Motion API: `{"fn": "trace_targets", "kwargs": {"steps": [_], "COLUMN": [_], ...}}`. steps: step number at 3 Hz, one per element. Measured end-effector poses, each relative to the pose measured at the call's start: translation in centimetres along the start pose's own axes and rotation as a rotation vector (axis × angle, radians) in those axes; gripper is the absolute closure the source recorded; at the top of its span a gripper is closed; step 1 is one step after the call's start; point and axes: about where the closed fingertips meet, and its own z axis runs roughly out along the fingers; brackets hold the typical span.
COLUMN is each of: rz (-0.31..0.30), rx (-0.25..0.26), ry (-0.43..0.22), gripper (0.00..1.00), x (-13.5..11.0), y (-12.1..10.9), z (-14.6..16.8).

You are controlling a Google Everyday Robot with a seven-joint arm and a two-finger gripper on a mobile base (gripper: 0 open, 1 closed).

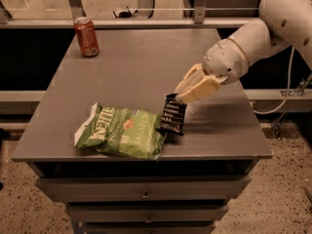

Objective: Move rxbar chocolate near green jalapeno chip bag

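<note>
The hand (180, 98), reaching in from the right, is letting go of the top end of the rxbar chocolate (173, 116). The bar is tilted, just beside the right edge of the green jalapeno chip bag (122, 130) at the near side of the table (141, 57). A red soda can (86, 36) stands far left.

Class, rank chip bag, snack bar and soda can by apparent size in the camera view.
green jalapeno chip bag: largest.
rxbar chocolate, being released by the gripper beside the bag, and soda can: alike; can sits farther, unranked.
</note>
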Motion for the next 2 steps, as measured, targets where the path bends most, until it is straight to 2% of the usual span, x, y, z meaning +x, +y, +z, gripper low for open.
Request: {"fn": "trace_targets", "kwargs": {"steps": [2], "rz": [-0.048], "rx": [-0.041], "ry": [0.045], "gripper": [0.13], "x": [0.0], "y": [0.0], "z": [3.6]}}
